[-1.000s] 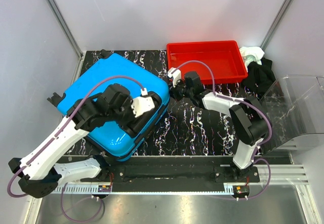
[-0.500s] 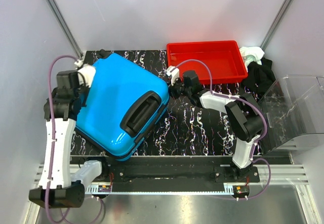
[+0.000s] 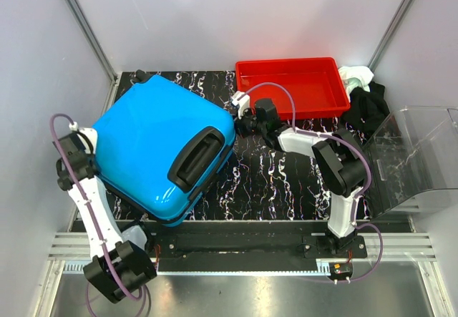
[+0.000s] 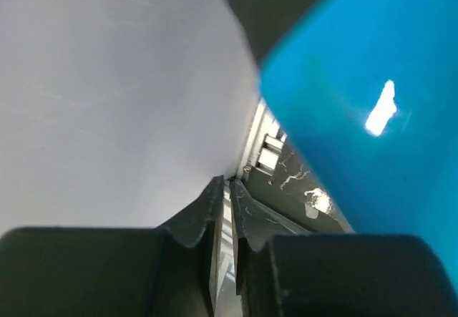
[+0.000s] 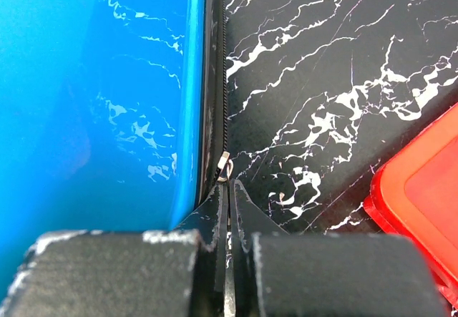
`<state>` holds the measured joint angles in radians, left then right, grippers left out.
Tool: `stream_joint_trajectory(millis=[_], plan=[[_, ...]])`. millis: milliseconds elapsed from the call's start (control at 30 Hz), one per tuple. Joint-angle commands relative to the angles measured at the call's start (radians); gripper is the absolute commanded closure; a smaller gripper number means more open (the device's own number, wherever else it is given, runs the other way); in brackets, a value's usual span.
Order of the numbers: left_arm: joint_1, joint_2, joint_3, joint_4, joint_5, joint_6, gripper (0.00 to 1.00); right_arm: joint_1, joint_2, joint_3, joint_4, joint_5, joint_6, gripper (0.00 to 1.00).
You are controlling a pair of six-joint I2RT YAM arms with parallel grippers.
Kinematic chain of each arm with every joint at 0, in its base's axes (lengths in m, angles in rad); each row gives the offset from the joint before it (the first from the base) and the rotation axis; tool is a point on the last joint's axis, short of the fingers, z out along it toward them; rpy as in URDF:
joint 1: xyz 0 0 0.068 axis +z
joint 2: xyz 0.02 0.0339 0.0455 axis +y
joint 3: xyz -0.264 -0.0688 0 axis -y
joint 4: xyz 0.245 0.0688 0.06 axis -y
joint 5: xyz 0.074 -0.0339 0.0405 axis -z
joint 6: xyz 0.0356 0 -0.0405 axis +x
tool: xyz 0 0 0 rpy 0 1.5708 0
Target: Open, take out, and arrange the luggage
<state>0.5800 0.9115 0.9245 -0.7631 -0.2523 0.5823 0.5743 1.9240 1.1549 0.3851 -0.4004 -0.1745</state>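
1. We see the suitcase [image 3: 154, 145] lying flat on the left half of the table, turned at an angle. It is a glossy bright blue hard shell with rounded corners, a black moulded handle [image 3: 195, 158] on its front right side and a black wheel [image 3: 141, 76] at the far corner.
2. The table [image 3: 286, 181] has a black top with white marble veining.
3. A clear plastic bin [image 3: 422, 152] with curved walls sits at the right edge, well apart from the suitcase.
4. A red plastic tray [image 3: 286, 64], rectangular and shallow, sits at the far side, right of the suitcase.
5. A black cloth [image 3: 366, 106] and a white cloth [image 3: 356, 75] are bunched just right of the tray.
6. The left gripper [image 4: 227, 188] is off the suitcase's left side, between the shell and the grey wall [image 4: 107, 81]. Its fingers are nearly together with only a slit, nothing between them, and it is not touching the shell.
7. The right gripper [image 5: 225, 188] is at the suitcase's right edge, on the black zipper [image 5: 215, 81] line. Its fingers are pressed together.
8. The small metal zipper pull [image 5: 224, 167] sits right at those fingertips and looks pinched between them.
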Motion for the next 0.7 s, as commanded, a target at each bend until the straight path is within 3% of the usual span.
stream_joint_trajectory(millis=[0, 100, 267, 500, 667], plan=[[0.004, 0.016, -0.133, 0.21, -0.016, 0.024, 0.87, 0.101, 0.017, 0.035, 0.078, -0.015, -0.04, 1.0], [0.004, 0.113, -0.124, 0.261, 0.014, -0.01, 0.91, 0.113, 0.009, 0.029, 0.084, -0.006, -0.051, 1.0], [-0.025, 0.208, -0.079, 0.347, 0.186, -0.007, 0.91, 0.168, -0.028, -0.015, 0.113, 0.038, -0.056, 1.0], [-0.236, 0.398, 0.0, 0.424, 0.188, 0.016, 0.9, 0.257, -0.115, -0.135, 0.178, 0.101, -0.002, 1.0], [-0.316, 0.547, 0.066, 0.427, 0.234, -0.022, 0.9, 0.309, -0.175, -0.216, 0.199, 0.169, 0.05, 1.0]])
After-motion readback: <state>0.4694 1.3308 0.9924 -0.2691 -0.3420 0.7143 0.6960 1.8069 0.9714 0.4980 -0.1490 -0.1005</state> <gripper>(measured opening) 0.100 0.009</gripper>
